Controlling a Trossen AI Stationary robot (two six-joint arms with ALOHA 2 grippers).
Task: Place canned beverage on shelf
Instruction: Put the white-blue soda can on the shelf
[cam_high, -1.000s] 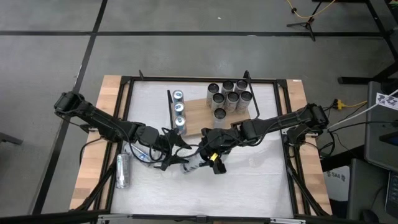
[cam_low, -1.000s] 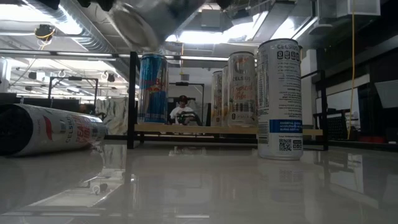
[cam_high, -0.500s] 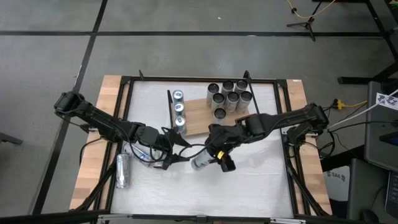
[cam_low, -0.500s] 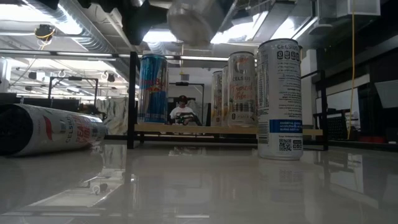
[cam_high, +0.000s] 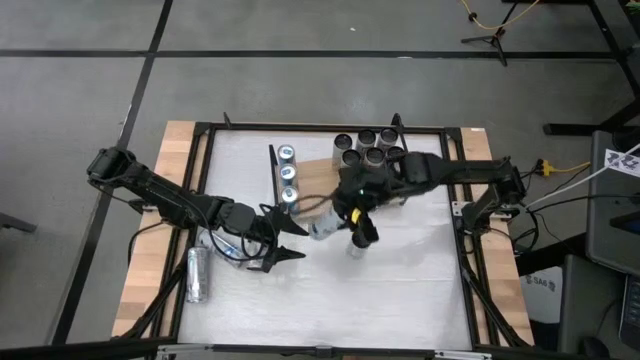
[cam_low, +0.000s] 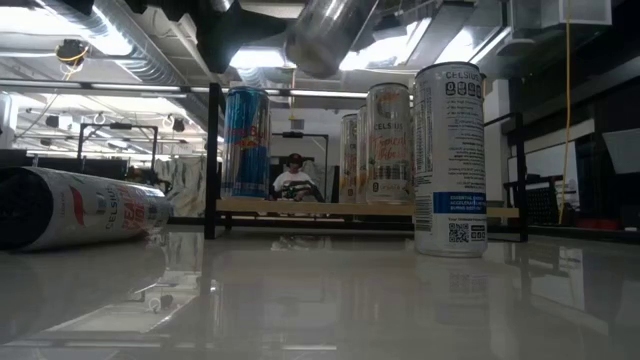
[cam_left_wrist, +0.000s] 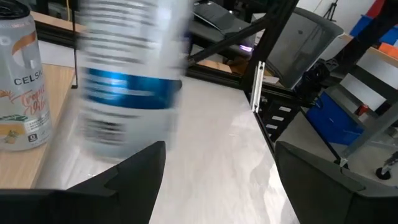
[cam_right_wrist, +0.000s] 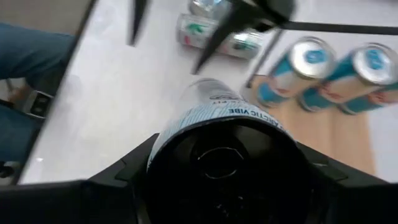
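Right gripper (cam_high: 340, 220) clamps a white-and-blue drink can (cam_high: 325, 225) aloft at the front edge of the light-brown wooden shelf (cam_high: 312, 185)
Left gripper (cam_high: 285, 240) hovers spread and empty nearby; bare white tabletop (cam_high: 400, 290) lies open ahead

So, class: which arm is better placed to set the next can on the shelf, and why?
The right. Its gripper already holds a can lifted beside the shelf, while the left gripper hangs open and empty over the table.
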